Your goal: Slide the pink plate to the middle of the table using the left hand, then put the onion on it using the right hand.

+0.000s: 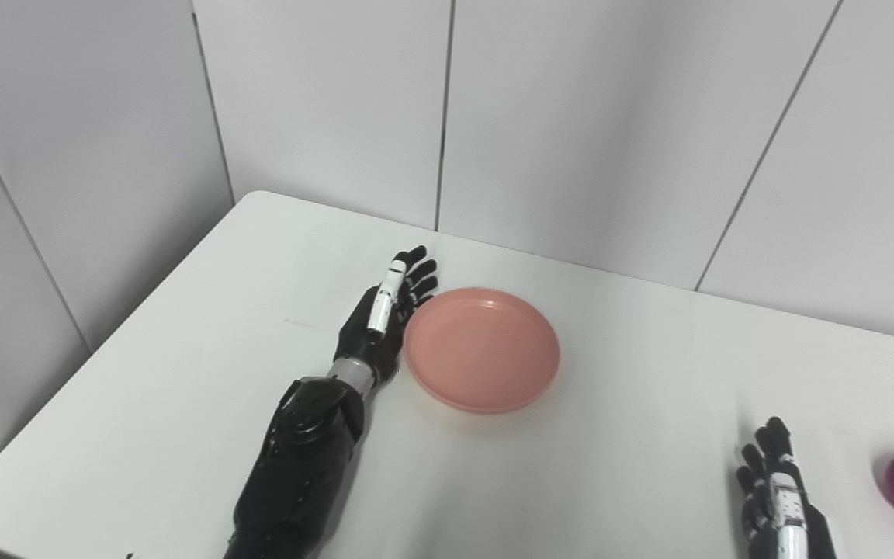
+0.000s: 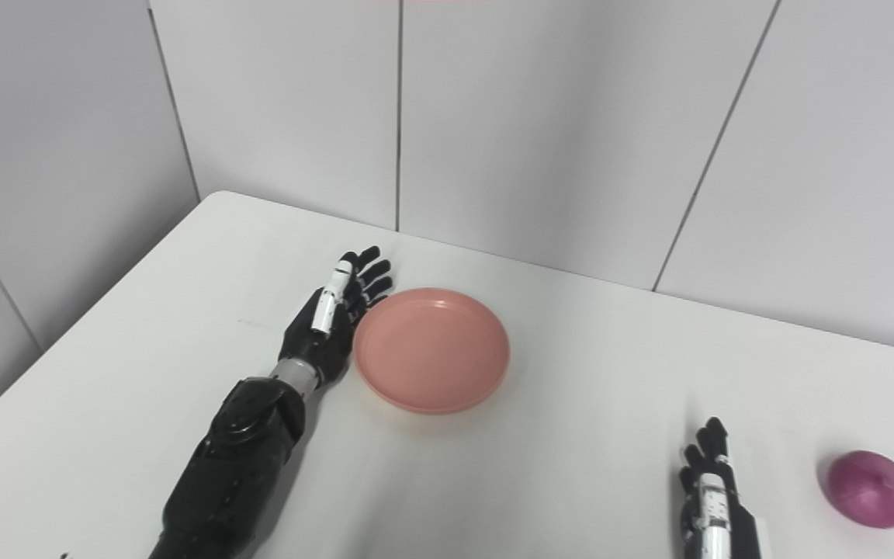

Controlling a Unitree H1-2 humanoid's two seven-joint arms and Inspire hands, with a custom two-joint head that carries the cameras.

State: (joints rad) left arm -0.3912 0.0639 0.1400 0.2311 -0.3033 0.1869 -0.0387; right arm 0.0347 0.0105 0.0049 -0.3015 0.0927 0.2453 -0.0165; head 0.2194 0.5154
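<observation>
The pink plate [image 1: 482,348] lies flat on the white table [image 1: 183,404], a little left of centre. My left hand [image 1: 386,312] is open with fingers straight, its side against the plate's left rim; it also shows in the right eye view [image 2: 334,308]. The purple onion [image 2: 871,489] sits on the table near the right edge. My right hand [image 2: 709,489] rests open and empty at the bottom right, left of the onion and apart from it.
Grey wall panels [image 1: 587,124] stand behind the table's far edge and to its left. The table's front left corner shows at the bottom left.
</observation>
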